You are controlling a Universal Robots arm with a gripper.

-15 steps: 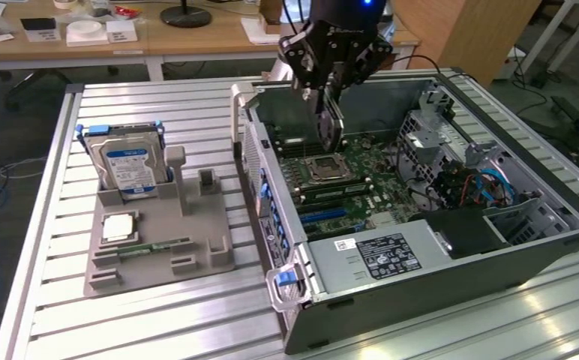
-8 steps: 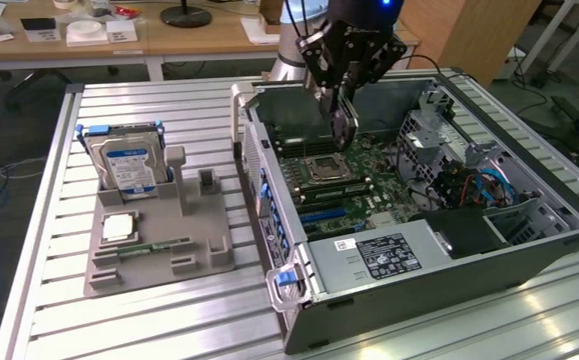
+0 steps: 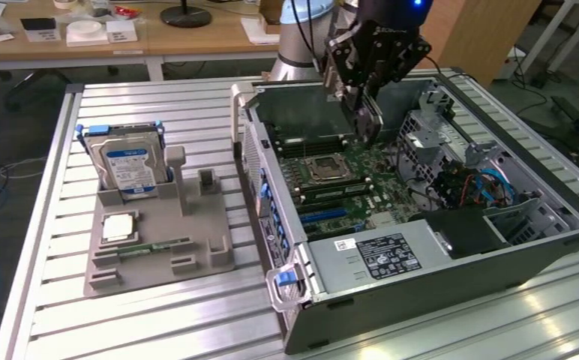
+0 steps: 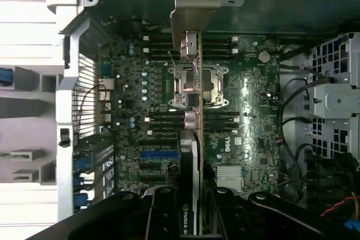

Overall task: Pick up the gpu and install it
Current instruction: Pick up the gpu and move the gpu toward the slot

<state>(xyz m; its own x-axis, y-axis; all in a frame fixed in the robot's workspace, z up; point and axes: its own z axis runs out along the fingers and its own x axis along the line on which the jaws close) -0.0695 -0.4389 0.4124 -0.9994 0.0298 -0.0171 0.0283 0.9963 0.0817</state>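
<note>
The gpu (image 3: 367,124) hangs on edge above the open computer case (image 3: 420,277), over the motherboard (image 3: 340,180) near the CPU socket. My gripper (image 3: 364,94) is shut on its upper part. In the wrist view the gpu (image 4: 190,155) appears edge-on, its dark face with a green label toward me and its silvery end bracket (image 4: 190,4) at the far end near the case wall. The gripper (image 4: 194,209) clamps it from both sides. The card is above the motherboard (image 4: 236,111), clear of it, and the blue expansion slots (image 4: 157,154) lie just beside its line.
On the exterior view's left, a grey holder (image 3: 160,255) carries a hard drive (image 3: 130,165) standing upright, a processor (image 3: 118,227) and a memory stick (image 3: 154,245). Inside the case, a drive cage (image 3: 439,127) and cables (image 3: 480,187) crowd the exterior view's right.
</note>
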